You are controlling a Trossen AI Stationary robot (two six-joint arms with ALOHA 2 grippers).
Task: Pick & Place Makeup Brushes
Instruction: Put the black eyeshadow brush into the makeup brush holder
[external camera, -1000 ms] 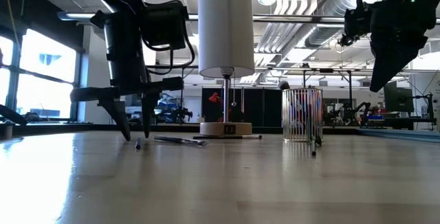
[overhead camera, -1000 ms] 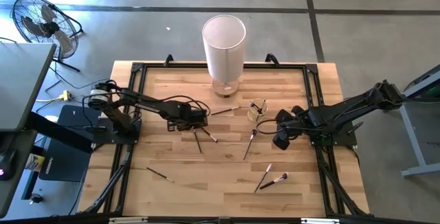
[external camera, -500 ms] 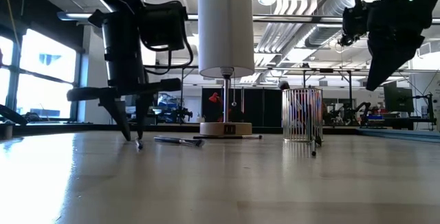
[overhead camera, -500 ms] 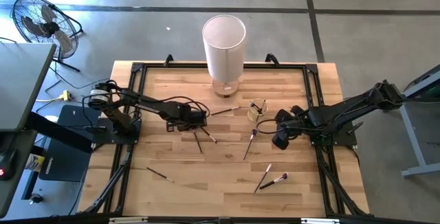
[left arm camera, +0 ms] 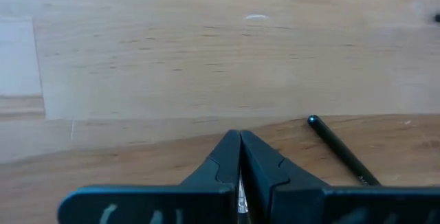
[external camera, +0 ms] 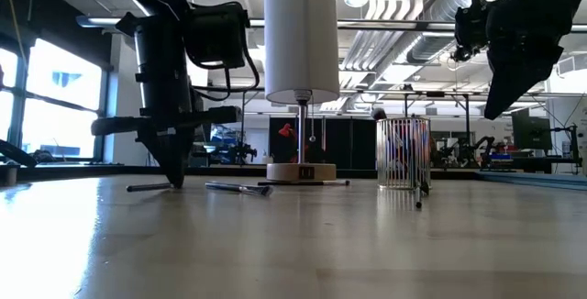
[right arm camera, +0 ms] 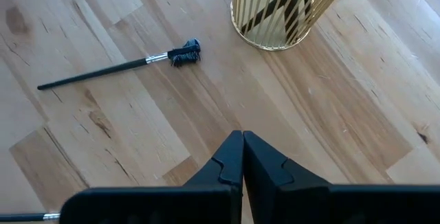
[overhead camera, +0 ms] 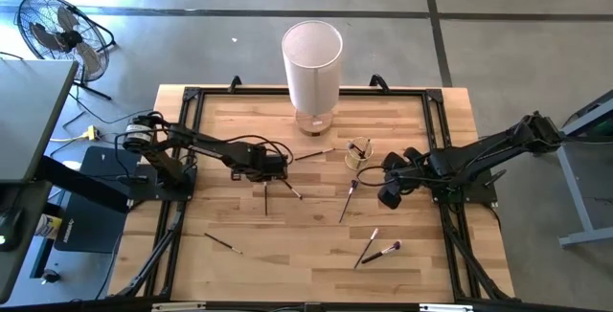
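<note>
The gold wire cup (overhead camera: 358,153), right of centre in the high view, holds dark brush handles. The left gripper (overhead camera: 266,180), at centre left, has its fingers pressed together on a dark makeup brush (overhead camera: 265,198). The right gripper (overhead camera: 387,197) hangs below the cup, fingers together, empty. 6 more brushes (overhead camera: 349,201) lie scattered on the table (overhead camera: 316,255).

Thin dark-handled makeup brushes with small bristle tufts (overhead camera: 350,200) lie flat and scattered on the pale wooden surface (overhead camera: 239,274): one slanting beside the gold wire cup (overhead camera: 359,152), a pair (overhead camera: 375,249) close together nearer the front, one (overhead camera: 221,243) alone front-left, others (overhead camera: 276,189) mid-left.
</note>
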